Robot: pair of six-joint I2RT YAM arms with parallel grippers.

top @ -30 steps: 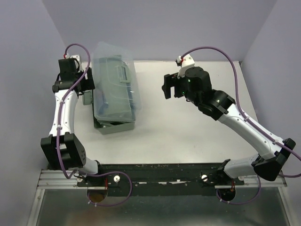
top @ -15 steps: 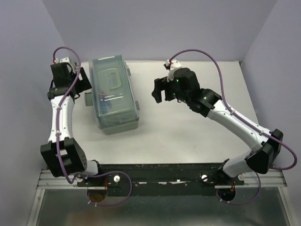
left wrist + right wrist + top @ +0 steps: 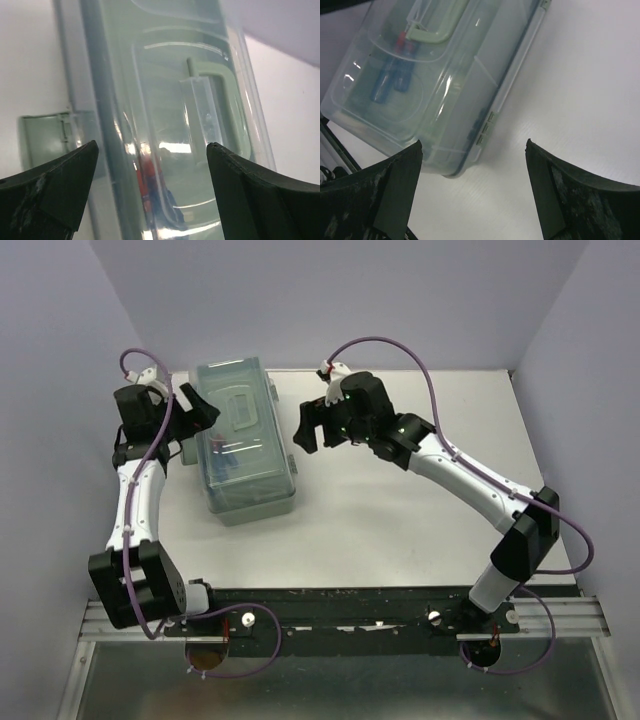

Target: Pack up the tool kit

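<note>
Left tool and right tool gape wide, gripping nothing, either side of the toolbox.

Lid shut, and I close in on the tool box.
The lid, raised a second ago, now lies flat; my left gripper now hangs over the box's left edge, and my right gripper sits closer, the box's right side just ahead of its spread fingers.

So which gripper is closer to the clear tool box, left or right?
Left. The left gripper is over the left edge of the tool box, open above the lid. The right gripper is apart from it, off its right side.
</note>
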